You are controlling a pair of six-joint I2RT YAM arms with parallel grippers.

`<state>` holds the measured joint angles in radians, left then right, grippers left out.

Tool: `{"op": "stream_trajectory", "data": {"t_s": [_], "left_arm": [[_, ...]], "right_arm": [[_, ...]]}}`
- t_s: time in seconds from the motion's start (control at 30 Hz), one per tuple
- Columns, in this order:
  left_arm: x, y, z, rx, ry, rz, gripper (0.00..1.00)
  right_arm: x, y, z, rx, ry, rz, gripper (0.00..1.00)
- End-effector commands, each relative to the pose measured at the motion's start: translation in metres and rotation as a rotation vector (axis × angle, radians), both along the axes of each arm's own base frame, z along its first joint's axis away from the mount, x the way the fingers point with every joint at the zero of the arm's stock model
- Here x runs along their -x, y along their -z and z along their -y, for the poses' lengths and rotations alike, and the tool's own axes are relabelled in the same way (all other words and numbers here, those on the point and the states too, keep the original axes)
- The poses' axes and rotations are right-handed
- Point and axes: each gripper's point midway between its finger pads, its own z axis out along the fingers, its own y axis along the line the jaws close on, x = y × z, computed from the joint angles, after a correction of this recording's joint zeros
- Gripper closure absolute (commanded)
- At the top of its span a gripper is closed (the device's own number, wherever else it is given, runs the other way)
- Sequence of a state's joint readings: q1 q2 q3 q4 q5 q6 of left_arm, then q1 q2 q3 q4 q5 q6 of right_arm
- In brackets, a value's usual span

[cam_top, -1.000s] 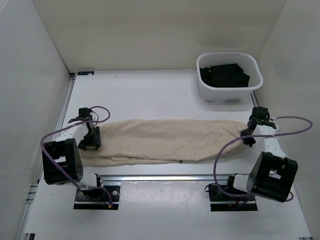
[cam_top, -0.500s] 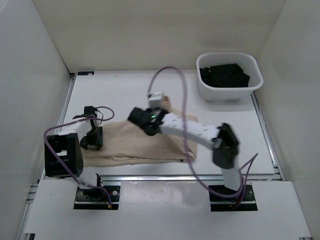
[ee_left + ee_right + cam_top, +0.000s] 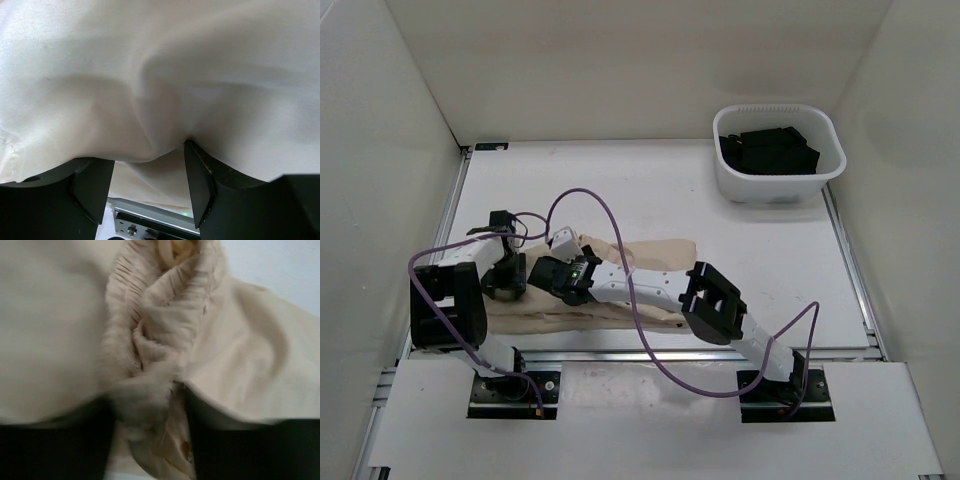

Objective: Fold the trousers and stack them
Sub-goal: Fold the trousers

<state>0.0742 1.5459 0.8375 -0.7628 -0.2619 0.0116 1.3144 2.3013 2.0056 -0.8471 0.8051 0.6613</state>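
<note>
Letting go of the trousers' gathered waistband, the right gripper sits just beside the left gripper, whose own grip cannot be told under cloth, with the trousers trailing off rightward.

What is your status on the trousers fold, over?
Right gripper opening on the trousers at gathered band, over their left half. Left gripper at left end, tips under cloth, grip unclear. Cloth doubled over, not stacked. White bin well apart.

Soft, matt, finely creased cloth trousers
</note>
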Motion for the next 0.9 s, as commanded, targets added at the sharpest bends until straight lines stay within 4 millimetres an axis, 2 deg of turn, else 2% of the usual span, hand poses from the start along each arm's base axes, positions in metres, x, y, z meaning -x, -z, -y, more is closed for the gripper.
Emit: {"op": "stream_trajectory", "data": {"t_s": [0.0, 0.07, 0.1, 0.17, 0.2, 0.23, 0.27, 0.3, 0.33, 0.37, 0.4, 0.43, 0.47, 0.5, 0.53, 0.6, 0.63, 0.7, 0.73, 0.77, 0.83, 0.87], "left_arm": [[-0.012, 0.008, 0.004, 0.016, 0.0, 0.03, 0.31], [-0.012, 0.008, 0.004, 0.016, 0.0, 0.03, 0.31], [-0.012, 0.006, 0.003, 0.005, -0.002, 0.039, 0.31], [-0.014, 0.0, 0.001, -0.006, -0.003, 0.06, 0.3], [-0.013, -0.003, 0.001, -0.006, -0.003, 0.063, 0.29], [-0.011, -0.005, 0.001, -0.006, -0.003, 0.063, 0.29], [-0.014, -0.008, 0.001, -0.006, -0.003, 0.067, 0.29], [-0.013, -0.014, 0.001, -0.007, -0.003, 0.079, 0.28], [-0.014, -0.02, 0.001, -0.007, -0.003, 0.083, 0.28], [-0.02, -0.028, 0.003, 0.003, -0.001, 0.105, 0.28], [-0.022, -0.035, 0.002, 0.003, -0.001, 0.115, 0.26], [-0.026, -0.044, 0.004, 0.015, 0.002, 0.139, 0.25], [-0.031, -0.052, 0.006, 0.023, 0.004, 0.147, 0.25], [-0.033, -0.06, 0.006, 0.022, 0.004, 0.166, 0.23], [-0.035, -0.064, 0.006, 0.022, 0.004, 0.169, 0.22], [-0.035, -0.074, -0.005, -0.023, -0.015, 0.178, 0.21], [-0.032, -0.074, -0.007, -0.039, -0.019, 0.165, 0.21], [-0.027, -0.076, -0.023, -0.071, -0.069, 0.161, 0.21], [-0.025, -0.077, -0.031, -0.086, -0.092, 0.159, 0.19], [-0.017, -0.073, -0.041, -0.088, -0.137, 0.144, 0.19], [-0.01, -0.068, -0.051, -0.076, -0.183, 0.139, 0.19], [-0.005, -0.062, -0.055, -0.075, -0.206, 0.123, 0.19]], "right_arm": [[0.024, -0.021, -0.042, -0.091, -0.273, -0.098, 0.27], [0.032, -0.043, -0.045, -0.085, -0.347, -0.055, 0.14], [0.039, -0.074, -0.045, -0.131, -0.377, -0.026, 0.11], [0.043, -0.105, -0.039, -0.191, -0.387, 0.025, 0.09], [0.048, -0.122, -0.02, -0.244, -0.36, 0.023, 0.07], [0.046, -0.129, -0.006, -0.273, -0.31, 0.043, 0.05], [0.035, -0.13, 0.014, -0.3, -0.223, 0.05, 0.03], [0.031, -0.145, 0.039, -0.424, -0.078, 0.02, 0.02], [0.028, -0.109, 0.072, -0.376, 0.018, -0.043, 0.02], [0.015, -0.107, 0.104, -0.442, 0.112, -0.12, 0.02], [0.015, -0.09, 0.118, -0.477, 0.15, -0.183, 0.02], [-0.001, -0.075, 0.14, -0.531, 0.234, -0.239, 0.02], [0.005, -0.038, 0.158, -0.542, 0.269, -0.307, 0.02], [0.005, -0.038, 0.17, -0.593, 0.3, -0.336, 0.02], [-0.006, -0.03, 0.188, -0.62, 0.385, -0.346, 0.02], [-0.004, -0.012, 0.209, -0.601, 0.422, -0.356, 0.02], [-0.008, -0.008, 0.214, -0.609, 0.443, -0.359, 0.02], [-0.003, 0.001, 0.218, -0.593, 0.431, -0.384, 0.01], [-0.001, 0.012, 0.226, -0.579, 0.449, -0.391, 0.01], [0.004, 0.019, 0.225, -0.597, 0.458, -0.418, 0.01], [0.008, 0.032, 0.223, -0.639, 0.476, -0.453, 0.01], [0.022, 0.049, 0.226, -0.639, 0.503, -0.509, 0.03]]}}
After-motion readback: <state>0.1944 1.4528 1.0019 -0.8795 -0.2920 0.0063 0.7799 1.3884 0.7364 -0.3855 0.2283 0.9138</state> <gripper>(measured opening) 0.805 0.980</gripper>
